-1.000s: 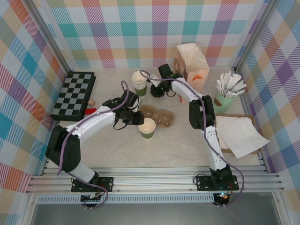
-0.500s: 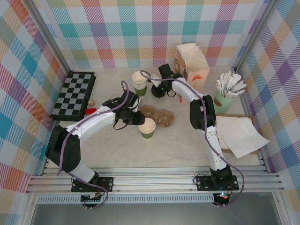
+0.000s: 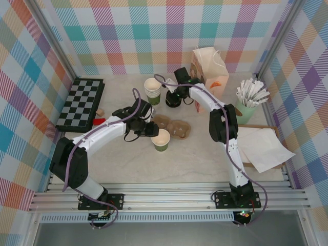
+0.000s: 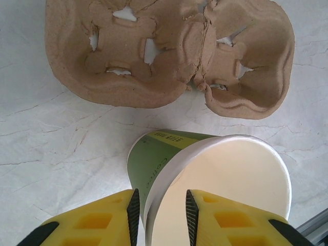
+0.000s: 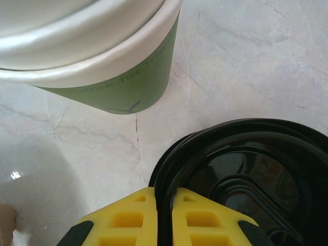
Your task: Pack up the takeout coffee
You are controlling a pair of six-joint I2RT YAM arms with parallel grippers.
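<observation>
The dark-green cup (image 4: 154, 164) carries a yellow-green band from rim to base with a line of tiny dark print, plus fainter lettering running down its side; neither can be read. It is smooth paper, cream inside with a rolled white lip, and stands open on the tabletop (image 4: 51, 143), a pale stone-look surface with fine grey veins, just in front of the pulp carrier (image 4: 169, 56), a rough brown moulded tray with torn-edged cut-outs in its two wells. The left gripper (image 4: 161, 193) straddles the cup's wall, one yellow finger outside and one inside; whether they press it I cannot tell. The right gripper (image 5: 164, 197) is clenched on the thin edge of the black lid (image 5: 246, 169), glossy round plastic with raised rings, beside the stack of cups (image 5: 118, 87), whose green side bears faint, partly cut-off lettering.
</observation>
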